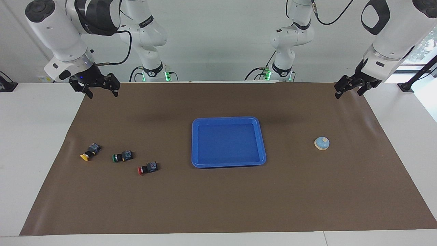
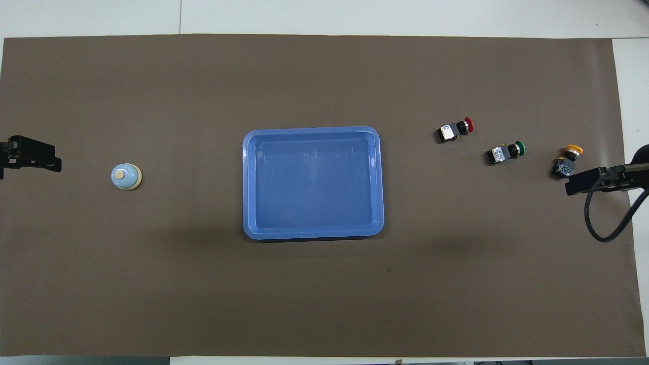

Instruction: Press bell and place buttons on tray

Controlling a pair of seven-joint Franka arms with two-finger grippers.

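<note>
brown mat, blue tray empty

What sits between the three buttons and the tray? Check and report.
Nothing visible. Only bare brown mat lies between the red button, the green button, the yellow button and the tray. The bell sits toward the left arm's end.
</note>
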